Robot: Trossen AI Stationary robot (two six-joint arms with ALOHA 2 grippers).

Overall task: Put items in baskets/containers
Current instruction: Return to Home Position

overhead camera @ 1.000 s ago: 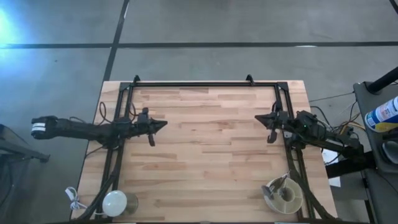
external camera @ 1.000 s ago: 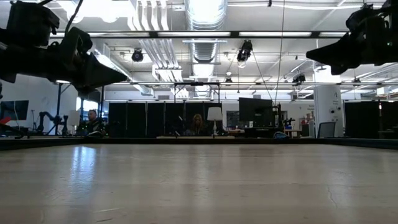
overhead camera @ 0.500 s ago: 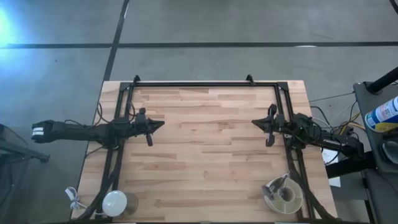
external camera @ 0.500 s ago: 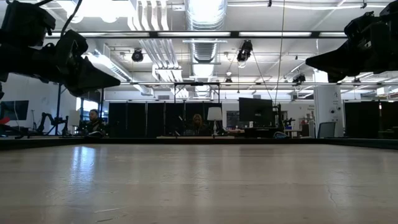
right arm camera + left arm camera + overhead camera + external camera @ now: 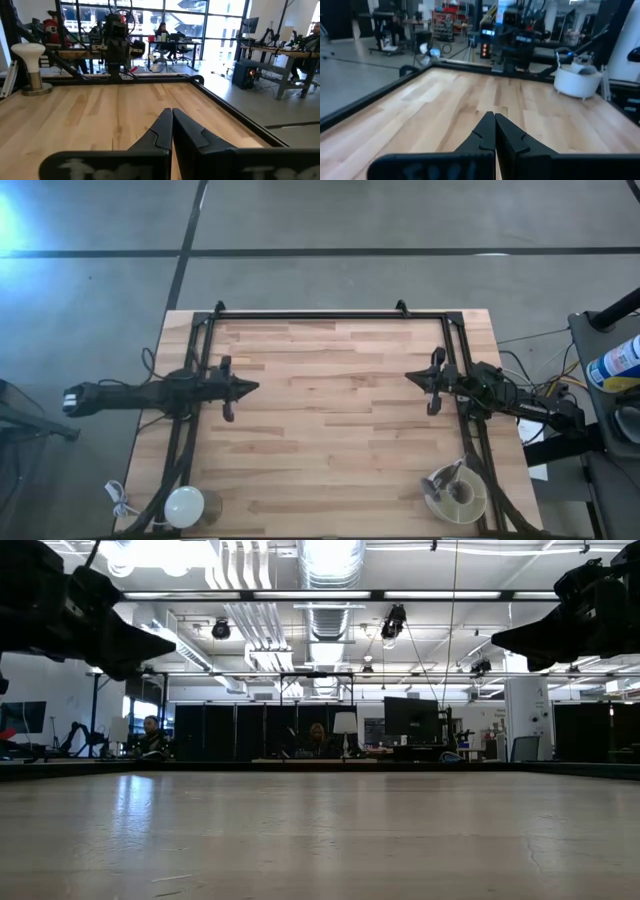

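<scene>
The round cream tub (image 5: 455, 493) stands at the table's near right corner. Thin brushes (image 5: 446, 477) stick up out of it; their number cannot be told. It also shows in the left wrist view as a pale tub (image 5: 577, 80). My left gripper (image 5: 255, 387) hovers shut above the table's left middle, pointing right. My right gripper (image 5: 408, 377) hovers shut above the right middle, pointing left. Both are high above the table in the low view, left gripper (image 5: 165, 644) and right gripper (image 5: 500, 637). Their tips show shut in the wrist views (image 5: 494, 116) (image 5: 172, 111).
A white dome (image 5: 185, 505) with a cord (image 5: 120, 498) stands at the near left corner; it appears as a white dome (image 5: 28, 51) in the right wrist view. A black frame (image 5: 330, 315) runs along the far and side edges. Bare wood (image 5: 330, 430) lies between the arms.
My left gripper has drawn back toward the table's left edge and a little toward the near edge, staying shut. My right gripper shifted slightly toward the near edge early on, then held still.
</scene>
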